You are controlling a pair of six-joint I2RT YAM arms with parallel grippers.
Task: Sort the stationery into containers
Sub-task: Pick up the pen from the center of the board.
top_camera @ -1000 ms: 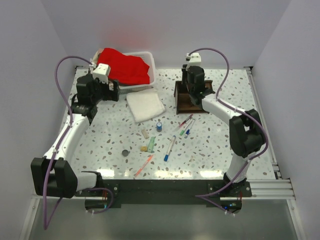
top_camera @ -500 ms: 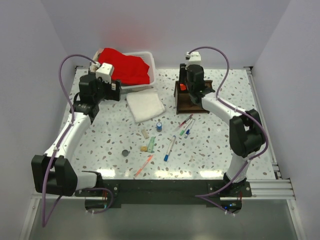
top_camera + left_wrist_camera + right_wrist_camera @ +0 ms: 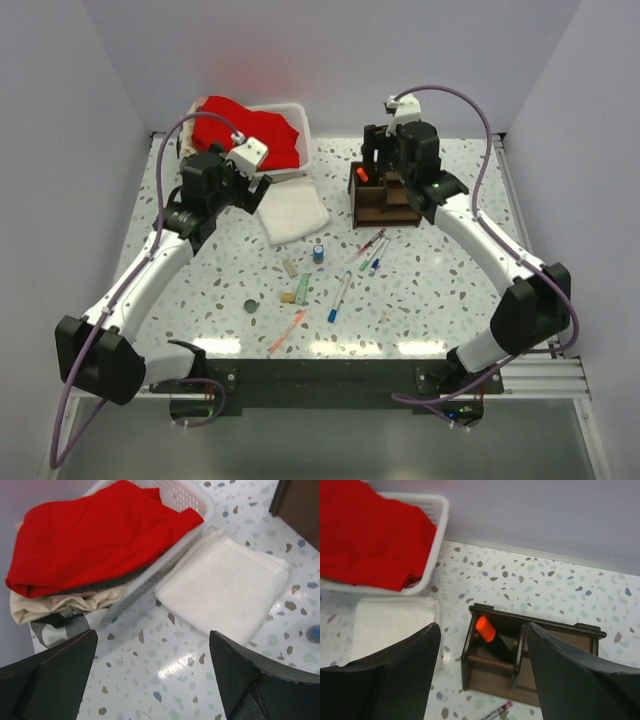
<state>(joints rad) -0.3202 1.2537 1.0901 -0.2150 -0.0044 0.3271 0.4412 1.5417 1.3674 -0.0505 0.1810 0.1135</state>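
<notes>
The dark wooden organizer (image 3: 388, 203) stands at the back right of the table. An orange-capped black marker (image 3: 492, 637) leans in its left compartment, with its orange cap (image 3: 362, 176) showing from above. My right gripper (image 3: 483, 626) hovers open above that compartment, holding nothing. Loose stationery lies mid-table: a blue bottle (image 3: 318, 252), a cluster of pens (image 3: 372, 250), a blue-tipped pen (image 3: 339, 297), a pink-red pen (image 3: 288, 330), small blocks (image 3: 298, 291) and a dark disc (image 3: 250, 306). My left gripper (image 3: 152, 635) is open and empty over bare table beside the white cloth.
A folded white cloth (image 3: 290, 212) lies left of the organizer. Behind it a white basket (image 3: 297, 110) holds a red cloth (image 3: 95, 535). Grey walls close the back and sides. The blue bottle (image 3: 314, 632) shows at the left wrist view's right edge.
My right gripper has opened and lifted, leaving the orange-capped marker in the organizer. My left arm has swung right, toward the white cloth, still open.
</notes>
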